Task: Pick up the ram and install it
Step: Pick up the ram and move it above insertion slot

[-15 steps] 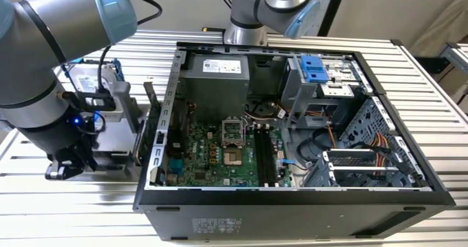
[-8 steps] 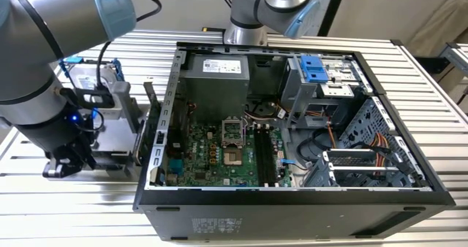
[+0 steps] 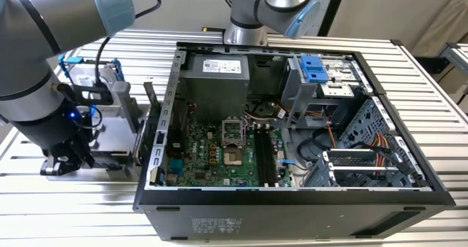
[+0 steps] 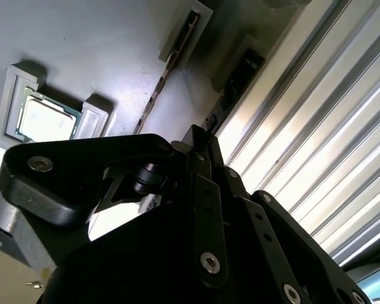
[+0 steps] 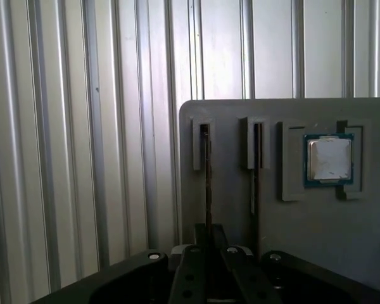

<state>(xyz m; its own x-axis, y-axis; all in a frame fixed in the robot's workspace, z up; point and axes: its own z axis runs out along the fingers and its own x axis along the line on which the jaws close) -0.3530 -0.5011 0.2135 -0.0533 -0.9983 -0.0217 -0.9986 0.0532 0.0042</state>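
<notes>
Down at the exterior view's lower left, the end effector (image 3: 69, 159) is seen low against the grey holder (image 3: 109, 124), which is set on the ribbed table (image 3: 439, 126) just beside the open computer case (image 3: 292, 211). In the first wrist view the ram (image 5: 207, 177) is shown edge-on, standing in the holder's slot nearest the holder's edge, and it is clamped between the closed pads of the end effector (image 5: 209, 239). A second thin stick (image 5: 256, 171) is seen upright in the neighbouring slot, and beyond that a square silver processor chip (image 5: 329, 158) is seated in its own recess. The same chip (image 4: 44, 117) and second stick (image 4: 168, 73) are caught in the second wrist view, past the end effector (image 4: 201, 142). Inside the case, the motherboard (image 3: 219, 154) is laid bare, and its long black slots (image 3: 264, 154) are seen near the middle of the exterior view.
</notes>
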